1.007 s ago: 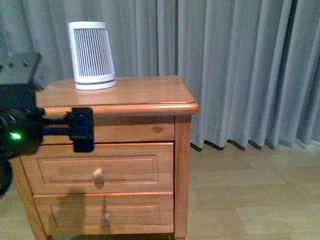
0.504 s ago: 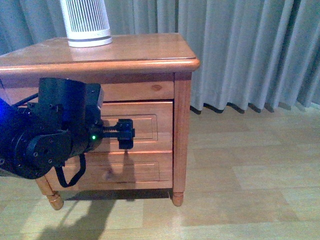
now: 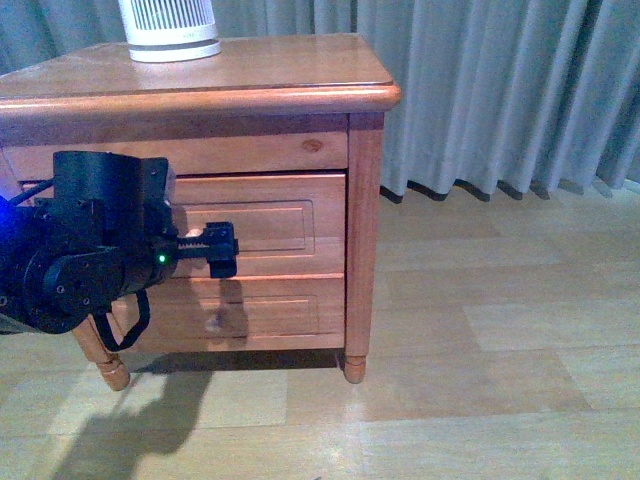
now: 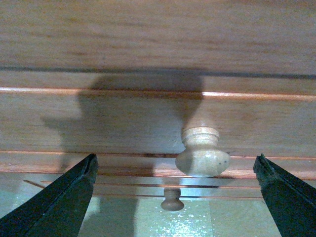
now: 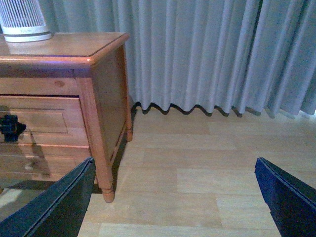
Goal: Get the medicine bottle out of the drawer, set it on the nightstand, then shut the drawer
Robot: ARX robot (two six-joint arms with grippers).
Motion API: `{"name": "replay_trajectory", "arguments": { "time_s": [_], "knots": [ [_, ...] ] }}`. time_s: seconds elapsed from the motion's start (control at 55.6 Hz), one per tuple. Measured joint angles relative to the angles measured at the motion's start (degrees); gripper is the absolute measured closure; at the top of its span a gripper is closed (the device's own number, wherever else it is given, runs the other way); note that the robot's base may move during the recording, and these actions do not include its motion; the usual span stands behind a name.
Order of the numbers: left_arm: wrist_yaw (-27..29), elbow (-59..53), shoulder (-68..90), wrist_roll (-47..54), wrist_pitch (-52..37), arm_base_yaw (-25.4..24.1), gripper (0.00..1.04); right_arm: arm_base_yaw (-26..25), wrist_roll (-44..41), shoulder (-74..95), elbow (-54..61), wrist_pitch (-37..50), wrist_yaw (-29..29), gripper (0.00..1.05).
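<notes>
The left gripper (image 4: 175,160) was wide open and held nothing, right in front of the knob (image 4: 202,154) on the shut drawer (image 3: 270,225).

The nightstand (image 3: 280,65) is orange-brown wood under clear varnish. Its top is smooth and glossy and throws back pale reflections, and the rounded edge shines. The drawer (image 3: 290,225) front is the same varnished wood with streaky grain and bright glints along the panel mouldings. Its knob (image 4: 202,153) is paler wood, smooth, with a soft sheen. The tower appliance (image 3: 168,25) looks like white slatted plastic. The curtain (image 3: 500,90) is matt grey-blue cloth. The floor (image 3: 480,380) is pale wood-look planking with a faint sheen. The left gripper (image 3: 222,250) looks like black matt plastic, and its fingers (image 4: 59,202) are dark and dull.
</notes>
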State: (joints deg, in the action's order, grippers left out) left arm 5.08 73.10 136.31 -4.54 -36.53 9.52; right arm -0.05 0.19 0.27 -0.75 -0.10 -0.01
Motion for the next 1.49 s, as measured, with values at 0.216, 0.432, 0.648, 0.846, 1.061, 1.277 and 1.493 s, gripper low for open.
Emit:
{"name": "replay_trajectory", "arguments": {
  "time_s": [0.216, 0.432, 0.648, 0.846, 1.061, 1.277, 1.493],
  "knots": [
    [-0.1, 0.1, 0.1, 0.2, -1.0, 0.3, 0.07, 0.0, 0.0, 0.0, 0.0, 0.0, 0.0, 0.07],
    [-0.3, 1.2, 0.1, 0.6, -1.0, 1.4, 0.07, 0.0, 0.0, 0.0, 0.0, 0.0, 0.0, 0.07],
    [0.7, 2.1, 0.2, 0.6, -0.4, 2.0, 0.29, 0.0, 0.0, 0.0, 0.0, 0.0, 0.0, 0.07],
    [1.6, 2.7, 0.7, 0.6, 0.3, 2.0, 0.62, 0.0, 0.0, 0.0, 0.0, 0.0, 0.0, 0.07],
    [2.0, 2.4, 0.7, 0.5, 0.2, 1.6, 0.80, 0.0, 0.0, 0.0, 0.0, 0.0, 0.0, 0.07],
    [2.9, -6.7, -2.8, 1.0, -6.4, 2.5, 0.80, 0.0, 0.0, 0.0, 0.0, 0.0, 0.0, 0.07],
    [5.1, -24.0, -10.1, -0.7, -14.5, 5.4, 0.80, 0.0, 0.0, 0.0, 0.0, 0.0, 0.0, 0.07]
  ]
}}
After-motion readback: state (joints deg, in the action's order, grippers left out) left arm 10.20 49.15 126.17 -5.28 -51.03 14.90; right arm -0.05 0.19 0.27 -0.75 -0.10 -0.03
